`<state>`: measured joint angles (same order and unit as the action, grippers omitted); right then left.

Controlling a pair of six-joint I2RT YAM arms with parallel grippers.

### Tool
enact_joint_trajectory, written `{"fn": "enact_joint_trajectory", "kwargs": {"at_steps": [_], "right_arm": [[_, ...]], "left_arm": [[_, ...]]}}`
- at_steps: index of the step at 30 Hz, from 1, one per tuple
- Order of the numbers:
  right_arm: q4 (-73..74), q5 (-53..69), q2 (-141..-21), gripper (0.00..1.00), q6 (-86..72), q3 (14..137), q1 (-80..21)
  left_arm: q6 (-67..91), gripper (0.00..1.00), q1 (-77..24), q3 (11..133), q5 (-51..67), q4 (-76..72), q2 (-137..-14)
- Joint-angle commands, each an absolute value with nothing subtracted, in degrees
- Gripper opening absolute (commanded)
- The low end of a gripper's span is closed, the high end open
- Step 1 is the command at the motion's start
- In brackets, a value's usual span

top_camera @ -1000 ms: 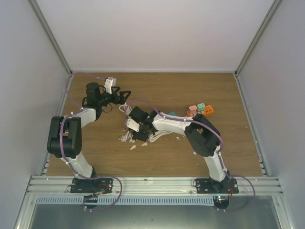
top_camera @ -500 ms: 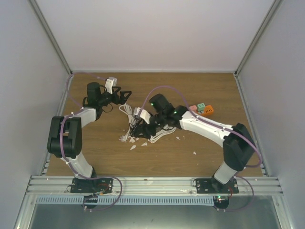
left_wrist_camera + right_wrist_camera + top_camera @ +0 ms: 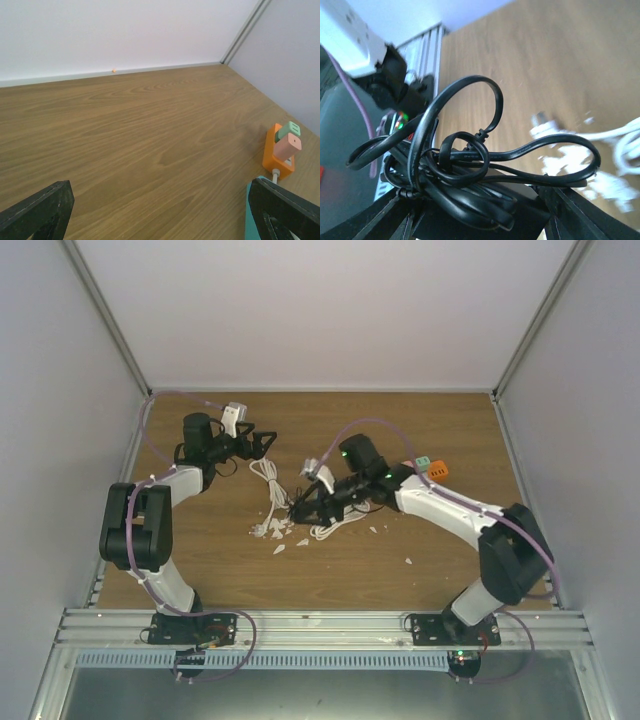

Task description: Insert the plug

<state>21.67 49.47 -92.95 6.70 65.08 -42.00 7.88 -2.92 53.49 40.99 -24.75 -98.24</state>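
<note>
Black cord bundle (image 3: 470,157) sits between the jaws of the right pincer (image 3: 472,200), which is closed part way on it, so the cord looks picked up. I cannot find the plug's prongs in the tangle.

The plug is not in yet. The orange power strip (image 3: 278,159) lies well apart from the bundle, behind the right arm on the far right of the wooden table (image 3: 200,550). A pink plug (image 3: 289,146) and a green plug (image 3: 289,130) already sit in it.

What is left, I think: carry the cord over, find a free hole, push the plug in.

The left pincer (image 3: 262,440) is wide open and holds nothing. White cords (image 3: 335,525) lie just beside the right pincer.
</note>
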Motion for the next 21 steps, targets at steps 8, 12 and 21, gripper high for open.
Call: {"fn": "enact_joint_trajectory", "kwargs": {"at_steps": [8,12,21], "right_arm": [[-5.9,37.8,-94.0,0.59,-15.2,61.3,-30.9],[-10.0,25.6,-96.0,0.59,-20.7,61.0,-29.9],[-19.3,9.2,-99.7,0.60,-29.5,56.7,-27.8]], "left_arm": [[6.4,0.99,-3.5,54.8,41.7,-26.6,-98.8],[6.3,0.99,-3.5,54.7,41.8,-26.4,-98.7],[6.1,0.99,-3.5,54.8,41.8,-26.1,-98.7]]}}
